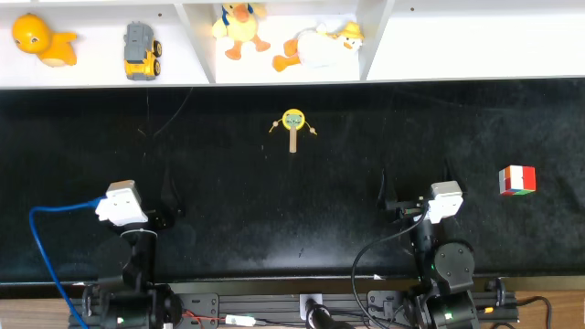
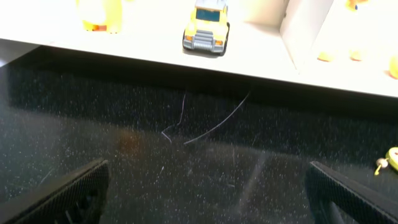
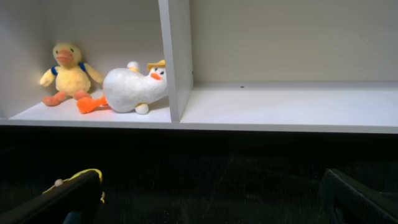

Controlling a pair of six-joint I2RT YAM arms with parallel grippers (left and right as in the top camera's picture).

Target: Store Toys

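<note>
Toys lie in two places: four on the white shelf unit (image 1: 196, 41) along the far edge, two out on the black table mat (image 1: 219, 201). The top view gives the full layout. An orange rubber duck (image 1: 41, 41) and a yellow toy truck (image 1: 142, 50) stand in the left compartment. A yellow plush duck (image 1: 239, 26) and a white plush duck (image 1: 315, 47) sit just beside each other in the middle one. A green-faced stick rattle (image 1: 292, 126) lies on the mat near the shelf, about centre. A coloured cube (image 1: 516, 180) sits well apart at the right side. The left wrist view adds the truck's front, facing the arm, and pale scratches on the mat. The right wrist view shows the yellow duck seated upright and the white one lying on its side. Left gripper (image 2: 208, 186) and right gripper (image 3: 211, 193) are both spread wide, holding nothing, over the mat near their own bases. A blue cable (image 1: 46, 238) loops from the left arm.
</note>
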